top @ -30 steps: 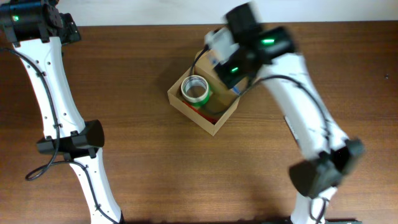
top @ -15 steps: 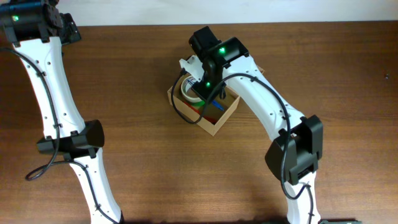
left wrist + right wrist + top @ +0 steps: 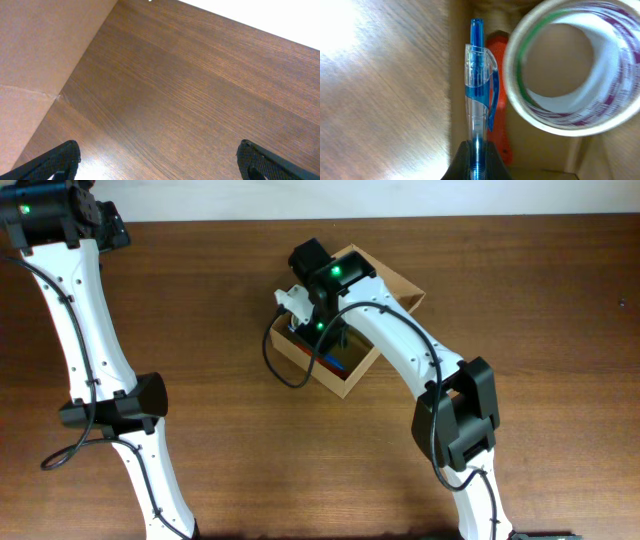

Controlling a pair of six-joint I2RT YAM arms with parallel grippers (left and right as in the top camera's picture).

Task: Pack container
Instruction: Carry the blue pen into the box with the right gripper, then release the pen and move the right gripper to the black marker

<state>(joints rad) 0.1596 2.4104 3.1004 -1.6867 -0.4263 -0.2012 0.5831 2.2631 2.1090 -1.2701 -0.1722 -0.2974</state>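
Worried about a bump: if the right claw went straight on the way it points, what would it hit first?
Probably the container itself: the blue pen in the right claw leads, heading down just inside its wall beside the orange item; depth is unclear.

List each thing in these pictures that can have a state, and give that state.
box, open, lid flap folded back
pen, gripped, held above the box
tape roll, resting in the box
orange item, lying in the box, partly hidden by the pen
right end effector, shut on the pen
left end effector, open, holding nothing
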